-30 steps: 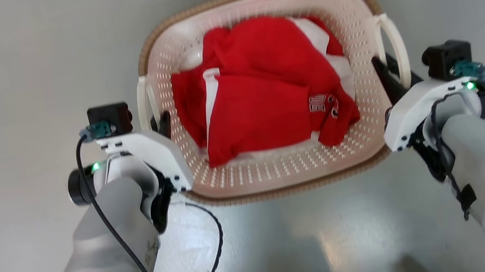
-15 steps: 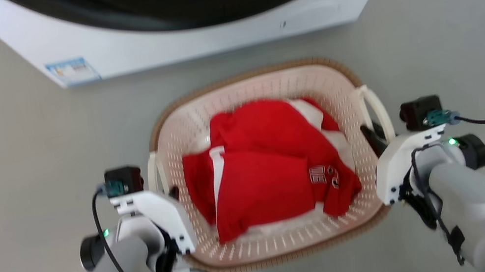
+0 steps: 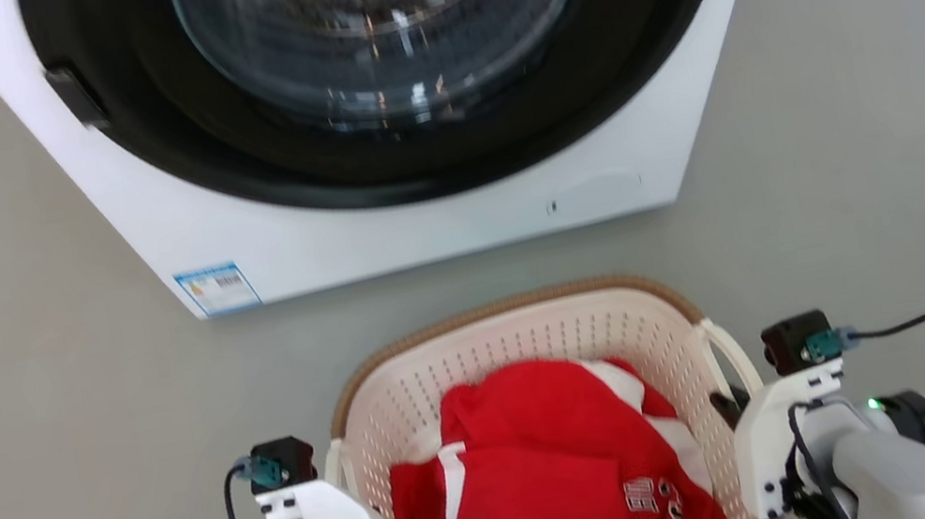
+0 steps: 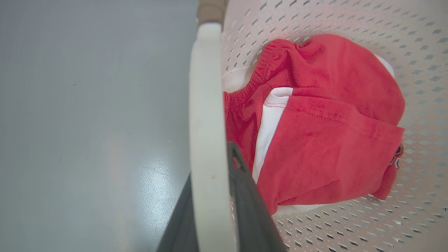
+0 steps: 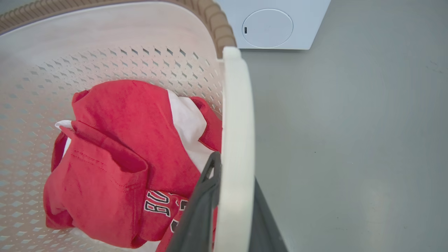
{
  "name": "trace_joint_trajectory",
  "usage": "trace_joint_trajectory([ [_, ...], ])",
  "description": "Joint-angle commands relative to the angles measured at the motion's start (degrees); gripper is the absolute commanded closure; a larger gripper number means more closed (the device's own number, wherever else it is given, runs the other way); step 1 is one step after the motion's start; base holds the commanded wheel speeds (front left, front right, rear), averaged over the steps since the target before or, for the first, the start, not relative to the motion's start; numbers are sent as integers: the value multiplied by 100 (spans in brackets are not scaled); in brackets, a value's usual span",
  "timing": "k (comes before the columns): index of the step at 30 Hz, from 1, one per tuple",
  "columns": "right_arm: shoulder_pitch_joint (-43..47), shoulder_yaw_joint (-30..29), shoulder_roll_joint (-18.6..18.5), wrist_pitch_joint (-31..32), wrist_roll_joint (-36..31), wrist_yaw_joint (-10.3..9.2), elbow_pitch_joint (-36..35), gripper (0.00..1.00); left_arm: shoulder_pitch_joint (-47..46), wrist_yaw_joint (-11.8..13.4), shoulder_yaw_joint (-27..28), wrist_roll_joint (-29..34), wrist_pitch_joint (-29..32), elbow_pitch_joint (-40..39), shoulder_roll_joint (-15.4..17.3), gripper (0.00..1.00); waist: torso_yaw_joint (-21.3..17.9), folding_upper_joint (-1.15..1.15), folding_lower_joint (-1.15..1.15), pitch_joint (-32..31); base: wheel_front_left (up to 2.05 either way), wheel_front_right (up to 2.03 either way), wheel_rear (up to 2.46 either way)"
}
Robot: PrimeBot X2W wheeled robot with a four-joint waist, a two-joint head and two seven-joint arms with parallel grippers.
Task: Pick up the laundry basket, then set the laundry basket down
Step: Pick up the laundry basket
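Note:
The laundry basket (image 3: 498,350), cream perforated plastic with a brown woven rim, sits low in the head view and holds red and white clothes (image 3: 559,480). My left gripper (image 3: 344,494) is at its left loop handle (image 3: 334,463). In the left wrist view the two dark fingers (image 4: 245,203) clamp the white handle (image 4: 207,105) from both sides. My right gripper (image 3: 730,402) is shut on the right handle (image 5: 238,115), with one finger (image 5: 204,196) inside the basket and the other outside. Whether the basket's base touches the floor I cannot tell.
A white front-loading washer (image 3: 419,229) with a dark round door (image 3: 383,26) stands just beyond the basket, its lower panel (image 5: 267,28) close to the basket's far right corner. Grey floor (image 3: 885,175) spreads to both sides.
The head camera has swung upward: the washer has come into view and the basket now sits lower in the picture. Both grippers stay clamped on the handles.

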Motion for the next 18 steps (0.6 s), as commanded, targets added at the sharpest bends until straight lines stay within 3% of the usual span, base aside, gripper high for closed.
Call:
trace_joint_trajectory([
  [1, 90, 146, 32, 38, 56, 48, -52, 100, -20, -134, 13, -34, 64, -163, 88, 100, 53, 0, 0, -343, 0, 0, 0],
  [18, 164, 566, -25, 426, 497, 48, 58, 100, 180, -135, -219, -318, 547, -229, 191, 100, 127, 0, 0, -659, 0, 0, 0],
])
